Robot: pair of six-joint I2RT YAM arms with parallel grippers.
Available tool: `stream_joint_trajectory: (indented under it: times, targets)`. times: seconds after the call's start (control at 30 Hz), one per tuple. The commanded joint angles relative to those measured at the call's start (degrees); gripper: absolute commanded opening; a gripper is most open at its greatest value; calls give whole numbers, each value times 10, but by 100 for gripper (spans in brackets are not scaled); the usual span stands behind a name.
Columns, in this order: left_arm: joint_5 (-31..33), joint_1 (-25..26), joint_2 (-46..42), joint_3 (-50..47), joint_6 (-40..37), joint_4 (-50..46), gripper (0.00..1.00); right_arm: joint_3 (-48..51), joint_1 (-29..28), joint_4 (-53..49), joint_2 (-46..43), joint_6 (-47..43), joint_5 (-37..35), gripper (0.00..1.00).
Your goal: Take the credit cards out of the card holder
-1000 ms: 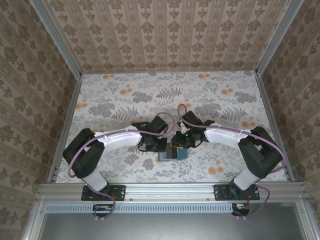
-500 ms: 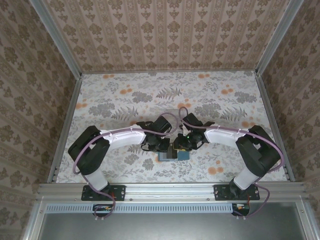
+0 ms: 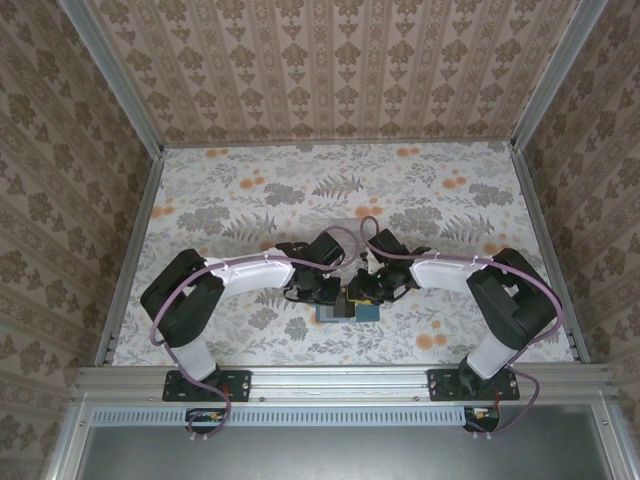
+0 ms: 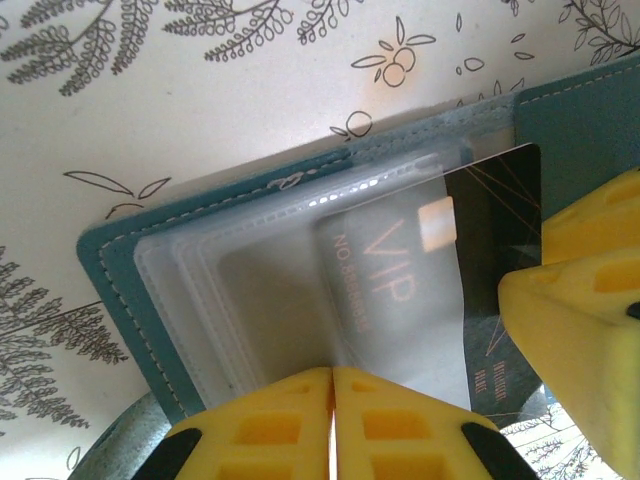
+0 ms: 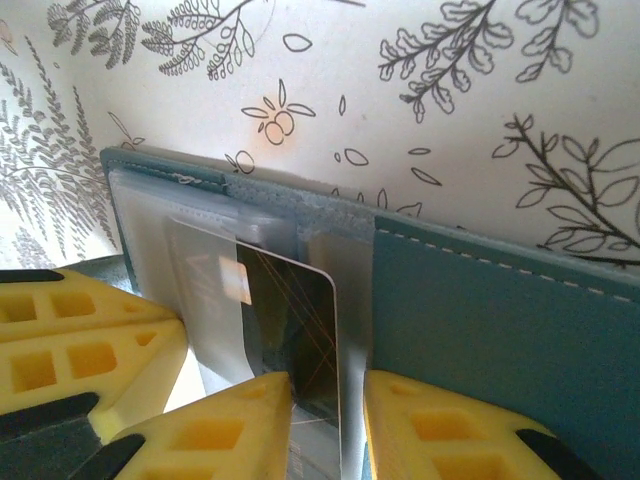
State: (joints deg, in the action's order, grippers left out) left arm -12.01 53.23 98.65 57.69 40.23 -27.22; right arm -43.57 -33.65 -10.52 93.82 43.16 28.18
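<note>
The teal card holder point(image 3: 350, 312) lies open on the floral table, near the front middle. In the left wrist view its left panel point(image 4: 110, 270) carries clear sleeves. A dark credit card point(image 4: 500, 210) marked VIP sticks halfway out of one sleeve. My left gripper point(image 4: 333, 372) point(image 3: 322, 290) is shut, its tips resting on the sleeves' near edge. I cannot tell whether it pinches them. My right gripper point(image 5: 328, 395) point(image 3: 365, 290) is closing on the card's free end point(image 5: 300, 320), beside the plain right panel point(image 5: 480, 320). Its yellow fingers point(image 4: 570, 300) show at the card's edge.
A clear tray point(image 3: 345, 222) lies just behind the two grippers. Patterned walls point(image 3: 80, 200) enclose the table on three sides, and a metal rail point(image 3: 330, 380) runs along the near edge. Open tabletop point(image 3: 250, 190) stretches toward the back.
Both arms have moved only slightly over the holder. The grippers stay at the holder with the same grip.
</note>
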Motion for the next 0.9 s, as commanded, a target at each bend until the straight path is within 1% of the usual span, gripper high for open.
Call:
stream_joint_trajectory:
  times: [0.0, 0.37, 0.6, 0.77, 0.87]
  targets:
    - [12, 4, 25, 0, -15, -32, 9, 15, 2, 38, -9, 18, 38, 26]
    - [14, 4, 27, 0, -17, -36, 9, 30, 9, 48, -37, 23, 45, 22]
    - [16, 4, 23, 2, -18, -40, 9, 33, 10, 47, -40, 20, 40, 17]
    - [19, 4, 23, 2, -18, -43, 9, 32, 14, 21, -46, 7, 19, 12]
    - [20, 4, 22, 2, -19, -44, 9, 30, 20, -5, -55, -7, 3, 11]
